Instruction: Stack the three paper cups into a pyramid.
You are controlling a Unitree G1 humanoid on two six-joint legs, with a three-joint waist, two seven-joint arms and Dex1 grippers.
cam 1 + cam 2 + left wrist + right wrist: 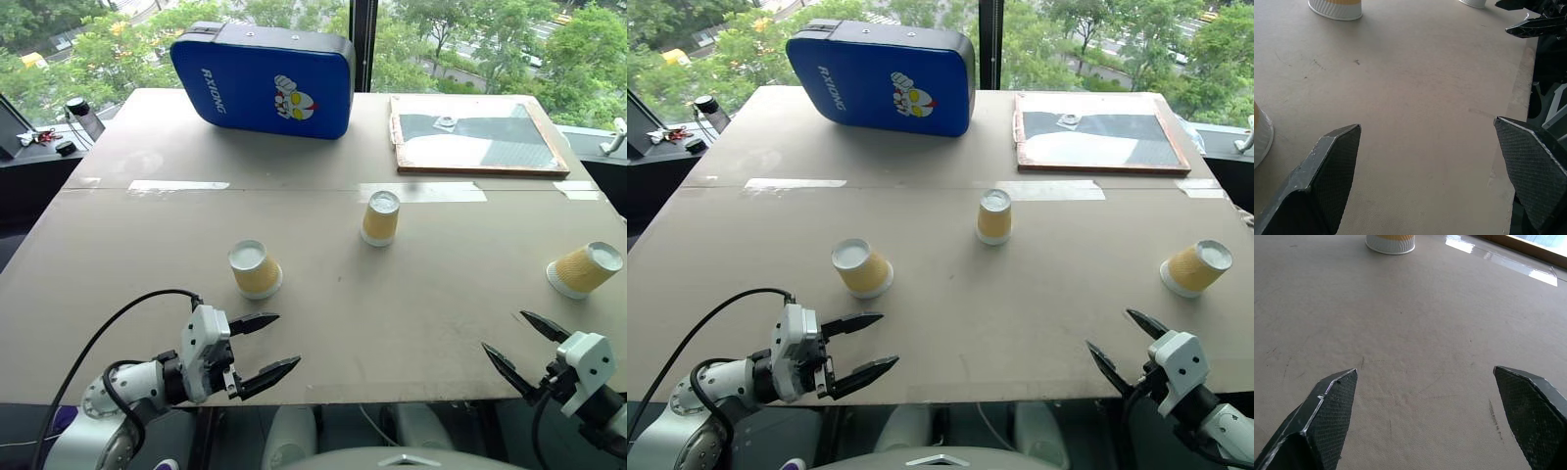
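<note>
Cup (256, 269) just beyond left end effector (267, 346)

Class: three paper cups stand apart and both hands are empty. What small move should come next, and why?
Probably reach the open left hand forward to the nearest cup: it stands upside down just ahead, no pyramid is started, and the other cups sit farther off.

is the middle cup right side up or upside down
Upside down. The middle cup stands on its wide white rim, narrow closed base facing up, free of the other two.
</note>
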